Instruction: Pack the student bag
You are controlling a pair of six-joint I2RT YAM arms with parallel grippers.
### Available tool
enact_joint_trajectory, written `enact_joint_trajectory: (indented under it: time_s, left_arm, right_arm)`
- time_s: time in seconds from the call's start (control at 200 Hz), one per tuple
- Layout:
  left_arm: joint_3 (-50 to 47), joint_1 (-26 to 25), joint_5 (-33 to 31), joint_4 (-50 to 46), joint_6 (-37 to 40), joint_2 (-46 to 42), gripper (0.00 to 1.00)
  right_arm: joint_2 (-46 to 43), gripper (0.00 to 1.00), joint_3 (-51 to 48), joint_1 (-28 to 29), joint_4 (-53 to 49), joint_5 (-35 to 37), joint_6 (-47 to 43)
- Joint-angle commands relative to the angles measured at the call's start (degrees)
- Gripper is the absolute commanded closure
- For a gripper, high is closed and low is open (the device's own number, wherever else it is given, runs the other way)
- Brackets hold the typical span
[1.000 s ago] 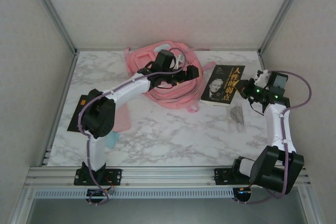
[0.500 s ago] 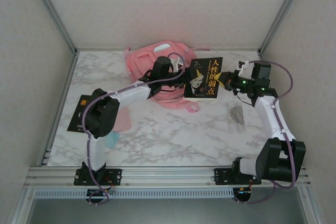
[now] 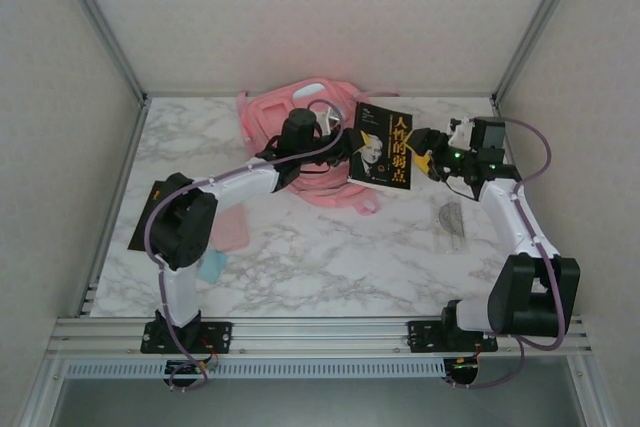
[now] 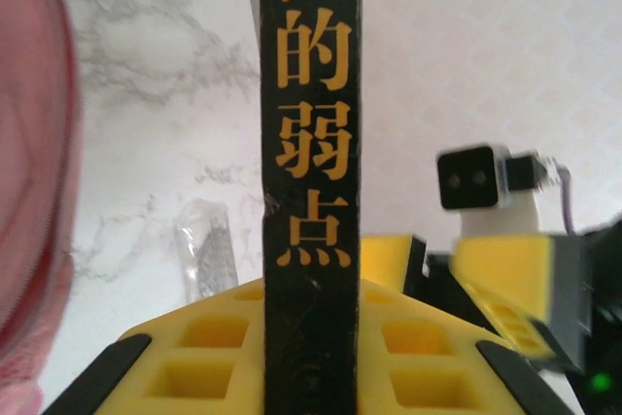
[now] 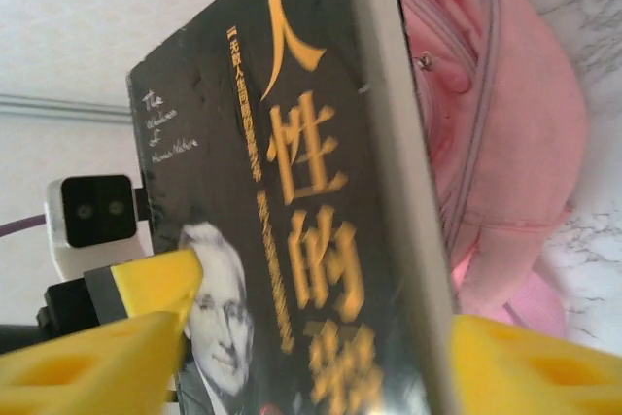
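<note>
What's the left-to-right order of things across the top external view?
Black flat item at the table's left edge → small pink pouch → student bag → book → clear ruler packet.

White marble table (image 3: 330,257), big pink student bag (image 3: 262,119) at upper middle, flat pink pouch (image 3: 232,230), black flat thing (image 3: 140,229) and small blue thing (image 3: 212,267) at left, clear ruler (image 3: 453,224) at right

From above, the book (image 3: 383,148) hid the 3 o'clock side of the student bag (image 3: 268,119). In the left wrist view its spine ran off at 12 and 6 o'clock; the bag was a pink blur at 9 o'clock.
</note>
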Motion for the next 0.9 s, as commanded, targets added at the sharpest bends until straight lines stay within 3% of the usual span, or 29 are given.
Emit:
enact_joint_trajectory:
  time_s: [0.0,0.24,0.496,0.746,0.836,0.896]
  left_arm:
    - [-2.30,2.61,-11.51,3.91,-2.80,-3.20,1.00]
    - [-5.97,3.08,-19.94,13.34,-9.13,-3.50,1.00]
    - [-12.14,2.58,-27.10,17.75,-9.43,-7.77,1.00]
    - [-16.01,2.04,-27.28,25.33,-14.09,-8.00,1.00]
    - [-17.01,1.95,-27.19,26.44,-14.82,-8.21,1.00]
    - [-17.77,1.98,-27.27,26.64,-15.05,-8.74,1.00]
  right_arm:
    - [-4.69,0.01,-3.00,4.37,0.36,9.47,5.28]
    - [-7.35,0.01,-15.11,15.37,19.85,18.99,24.29]
    - [0.50,0.01,-14.88,27.06,34.97,22.95,35.41]
    - [12.34,0.01,-11.53,32.03,51.46,22.26,45.30]
    - [12.51,0.02,-12.07,32.37,53.78,24.71,45.73]
    - [11.10,0.09,-13.22,32.36,53.49,27.78,44.81]
